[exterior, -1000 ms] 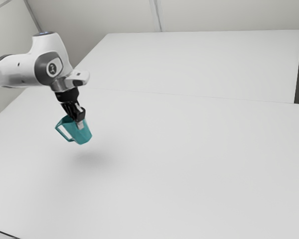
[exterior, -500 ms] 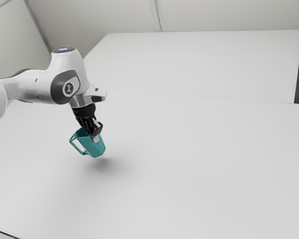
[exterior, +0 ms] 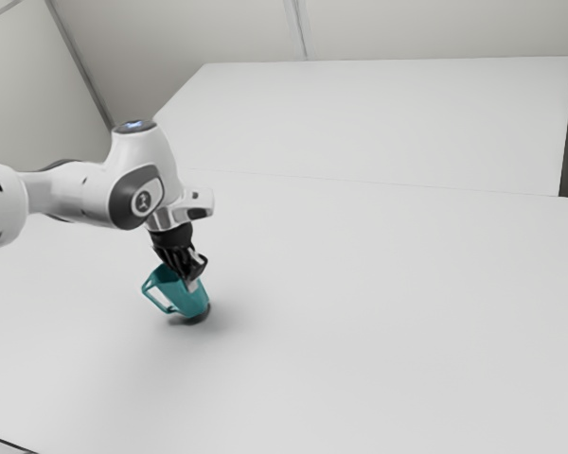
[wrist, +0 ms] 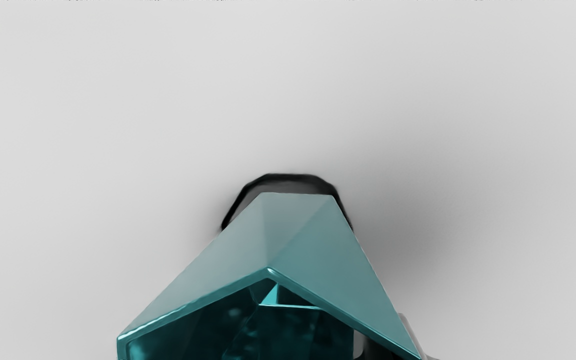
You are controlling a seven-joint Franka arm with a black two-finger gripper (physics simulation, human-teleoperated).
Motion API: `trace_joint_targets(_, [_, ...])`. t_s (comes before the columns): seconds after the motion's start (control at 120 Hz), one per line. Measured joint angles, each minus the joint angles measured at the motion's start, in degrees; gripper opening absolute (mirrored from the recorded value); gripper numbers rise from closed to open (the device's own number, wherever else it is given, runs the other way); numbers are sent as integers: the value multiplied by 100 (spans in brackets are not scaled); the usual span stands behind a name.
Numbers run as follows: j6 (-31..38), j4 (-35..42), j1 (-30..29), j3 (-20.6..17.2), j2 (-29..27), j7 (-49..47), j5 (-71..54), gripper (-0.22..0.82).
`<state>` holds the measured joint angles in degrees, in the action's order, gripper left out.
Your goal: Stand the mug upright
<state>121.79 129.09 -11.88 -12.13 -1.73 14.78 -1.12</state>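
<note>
Wrist view: a faceted teal mug (wrist: 313,240), glossy-rimmed; dark inside

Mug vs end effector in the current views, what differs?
- Color: the mug is teal; the end effector is mostly black, with a pale fingertip.
- Shape: the mug is a faceted, hollow cup with a side handle; the end effector is a two-finger clamp.
- Role: the end effector grips; the mug is gripped by its wall.

Shared: both slant down toward the exterior view's right.

Rounded white arm (exterior: 71,192); dark grey joint cover (exterior: 123,201), pale logo (exterior: 143,200); blue-lit cap (exterior: 134,125); black tool (exterior: 192,282).
</note>
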Motion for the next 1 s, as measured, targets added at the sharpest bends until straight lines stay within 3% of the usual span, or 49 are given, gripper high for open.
trace_joint_targets(0.142, [210, 85, 90, -1, 82, -129, -28, -17])
trace_joint_targets(0.342, [357, 100, 194, 0, 59, -234, -36, 24])
trace_joint_targets(0.508, [295, -132, 196, -3, -183, -291, -32, 43])
trace_joint_targets(0.708, [-588, -1281, 188, -12, -226, -402, -24, 53])
trace_joint_targets(1.0, [-2374, -3358, 194, 106, -190, -830, -30, 57])
